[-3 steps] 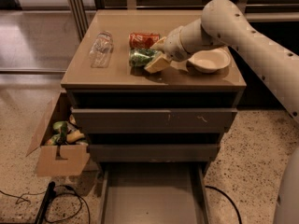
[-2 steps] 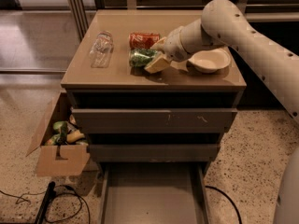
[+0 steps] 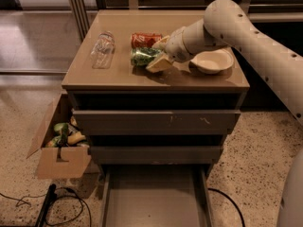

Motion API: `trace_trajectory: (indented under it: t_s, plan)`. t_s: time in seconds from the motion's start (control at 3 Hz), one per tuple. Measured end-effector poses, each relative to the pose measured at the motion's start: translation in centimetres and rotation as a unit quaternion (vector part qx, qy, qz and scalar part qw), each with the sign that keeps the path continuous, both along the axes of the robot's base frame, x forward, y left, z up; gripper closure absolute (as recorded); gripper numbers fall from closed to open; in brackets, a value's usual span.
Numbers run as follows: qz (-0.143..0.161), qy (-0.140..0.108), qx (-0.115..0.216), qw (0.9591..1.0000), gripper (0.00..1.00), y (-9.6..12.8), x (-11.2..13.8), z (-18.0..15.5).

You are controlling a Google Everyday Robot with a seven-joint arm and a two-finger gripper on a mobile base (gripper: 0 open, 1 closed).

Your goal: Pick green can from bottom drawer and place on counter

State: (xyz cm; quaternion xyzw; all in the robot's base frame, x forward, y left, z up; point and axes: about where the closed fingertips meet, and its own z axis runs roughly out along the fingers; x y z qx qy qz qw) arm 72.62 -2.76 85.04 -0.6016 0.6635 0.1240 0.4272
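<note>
The green can (image 3: 142,56) lies on its side on the tan counter (image 3: 118,74), just in front of a red-orange soda can (image 3: 144,39). My gripper (image 3: 160,53) reaches in from the right at counter height. One finger (image 3: 159,64) sits in front of the can's right end and the other behind it. The gripper is opening around the green can. The bottom drawer (image 3: 156,200) is pulled out below and its tray shows nothing inside.
A clear plastic bottle (image 3: 102,48) lies on the counter's left side. A pale bowl (image 3: 211,61) sits at the right, under my arm. A cardboard box (image 3: 60,148) of items stands on the floor left of the cabinet. Cables lie on the floor.
</note>
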Motion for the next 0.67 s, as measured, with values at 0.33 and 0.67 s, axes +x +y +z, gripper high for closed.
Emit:
trace_trajectory:
  t_s: [0.33, 0.67]
  plan:
    - [0.000, 0.000, 0.000, 1.0000, 0.00, 0.01, 0.00, 0.00]
    - [0.000, 0.000, 0.000, 1.0000, 0.00, 0.01, 0.00, -0.01]
